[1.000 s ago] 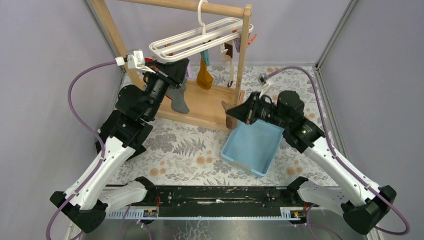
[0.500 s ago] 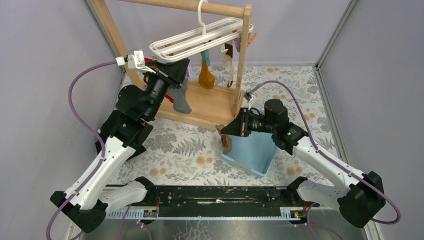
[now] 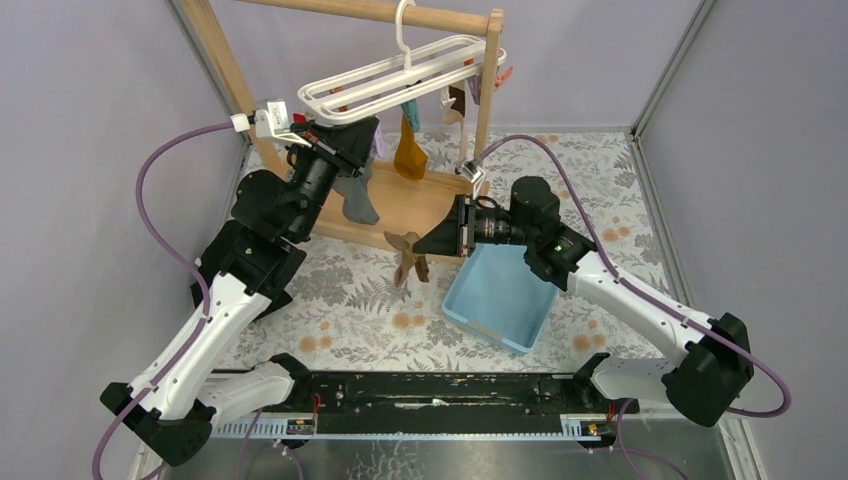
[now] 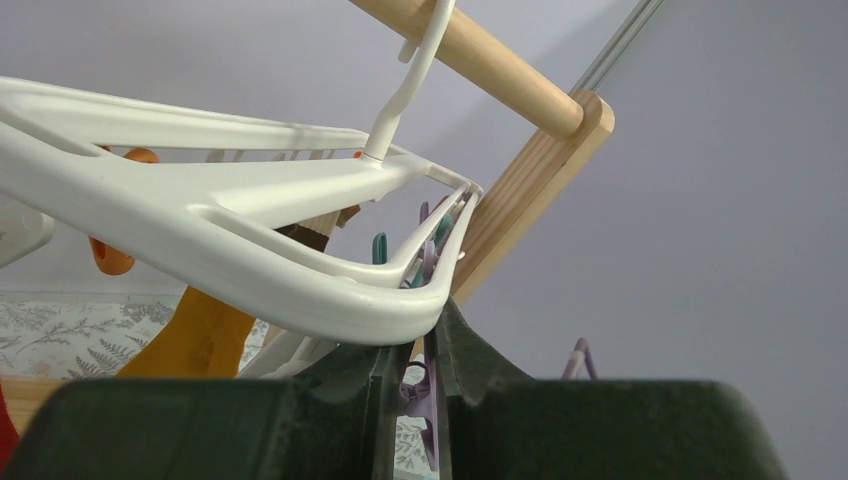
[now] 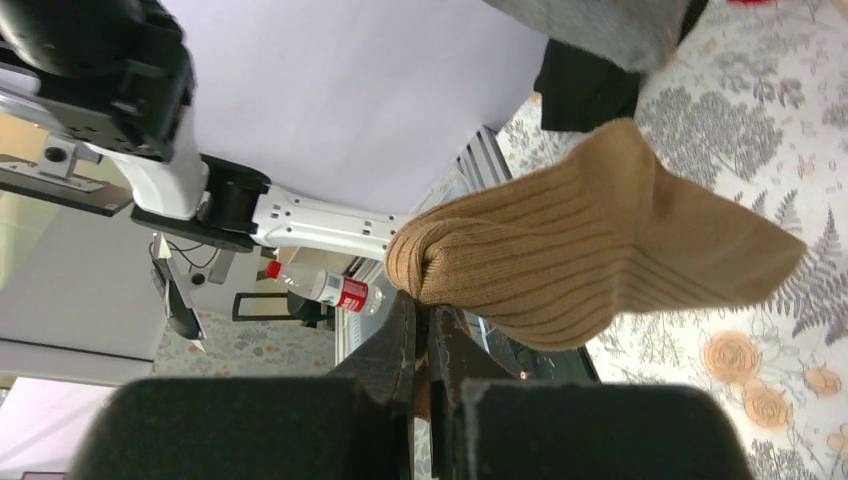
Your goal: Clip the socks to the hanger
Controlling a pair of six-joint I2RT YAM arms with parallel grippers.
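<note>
The tan sock (image 3: 408, 262) is pinched in the right tool (image 3: 424, 246), high over the counter (image 3: 350, 300). A purple clip (image 4: 415, 385) on the hanger (image 3: 400, 75) is squeezed by the left tool (image 4: 412, 350). The sock should be lifted slowly into it.

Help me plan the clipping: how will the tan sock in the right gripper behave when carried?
Probably floppy: the tan sock droops and folds below the right gripper. Likely light for its size, since a pinch at one end holds all of it up. Its ribbed knit should grip rather than slip, though the loose end may swing.
</note>
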